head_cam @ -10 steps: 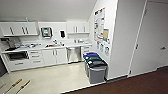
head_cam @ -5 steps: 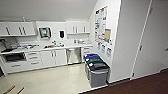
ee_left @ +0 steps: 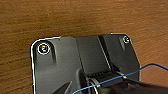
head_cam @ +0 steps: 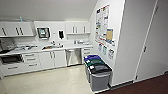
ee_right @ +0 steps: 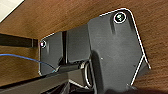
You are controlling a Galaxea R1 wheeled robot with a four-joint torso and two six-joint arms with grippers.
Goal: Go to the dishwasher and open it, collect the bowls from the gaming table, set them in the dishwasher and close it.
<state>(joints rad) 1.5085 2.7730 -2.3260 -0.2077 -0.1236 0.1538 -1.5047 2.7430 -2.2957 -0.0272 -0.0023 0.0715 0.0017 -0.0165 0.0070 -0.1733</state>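
The dishwasher [head_cam: 72, 57] is showing a shiny silver-grey front under the white worktop [head_cam: 37, 50]. The cabinets [head_cam: 18, 28] above and the drawers [head_cam: 30, 60] below are looking white with dark handles. By the white wall, the bins [head_cam: 98, 75] are standing grey, with lids in blue, green and black. The kitchen floor [head_cam: 55, 81] is looking pale cream. In both wrist views, the floor [ee_left: 75, 17] is showing brown wood grain with streaky lines. The wall board [head_cam: 102, 22] is carrying papers in many colours.
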